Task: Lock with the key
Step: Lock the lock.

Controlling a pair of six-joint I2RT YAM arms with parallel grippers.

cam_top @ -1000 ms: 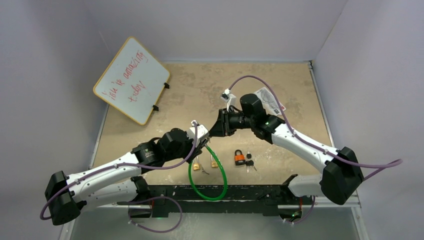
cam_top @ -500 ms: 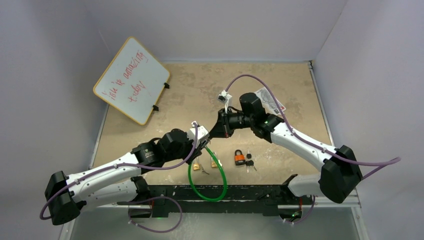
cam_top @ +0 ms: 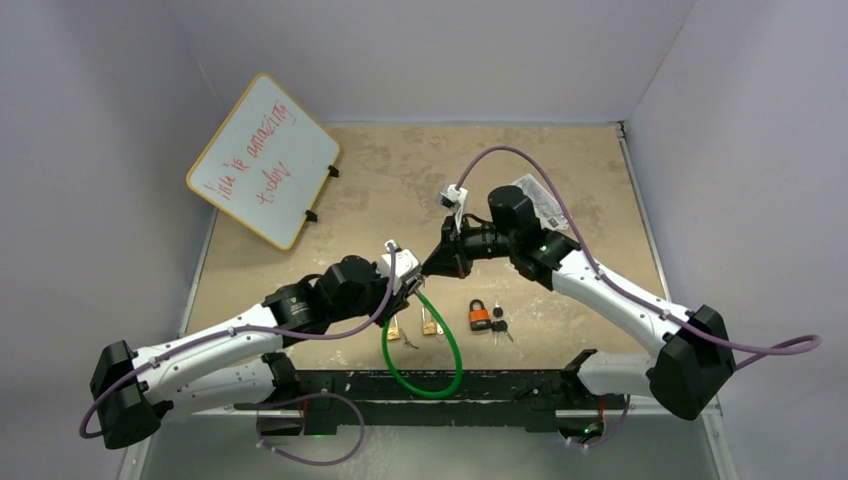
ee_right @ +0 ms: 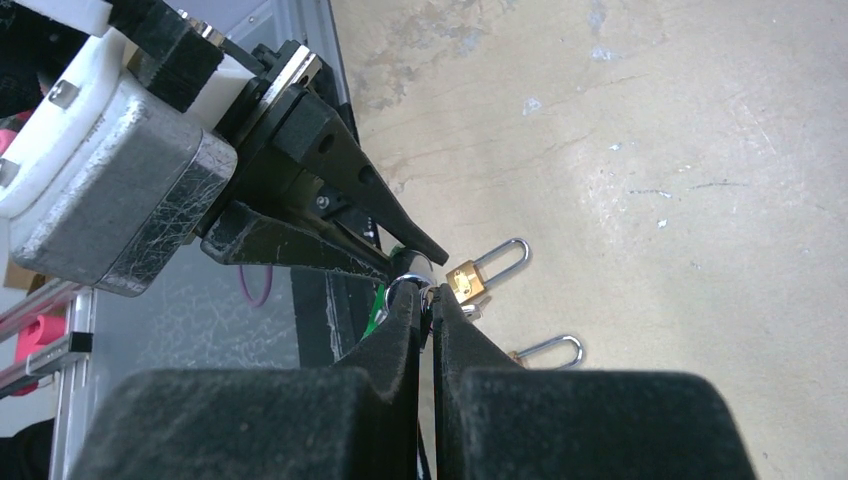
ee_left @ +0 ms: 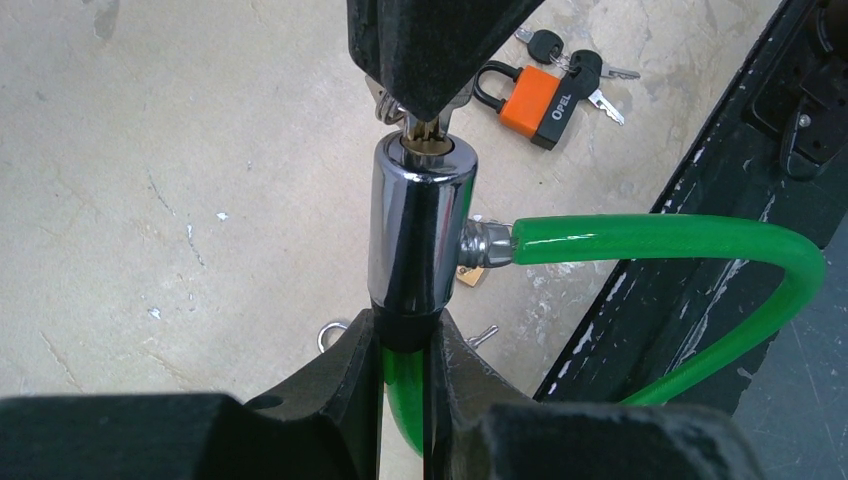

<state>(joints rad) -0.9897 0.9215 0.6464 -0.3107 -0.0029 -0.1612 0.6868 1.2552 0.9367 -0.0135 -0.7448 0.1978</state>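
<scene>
Two grippers meet at one barrel, held off the table. Left gripper clenches the barrel's lower end. Cable leaves the barrel's side. Right gripper pinches the key, seated in the barrel's top and in line with its long axis. Likely next: right wrist twists.

Chrome lock barrel gleams; green cable glossy plastic (table matt, scuffed).

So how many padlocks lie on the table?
3: one brass padlock and a second brass padlock by the green cable loop, plus the orange padlock right of them.
</scene>
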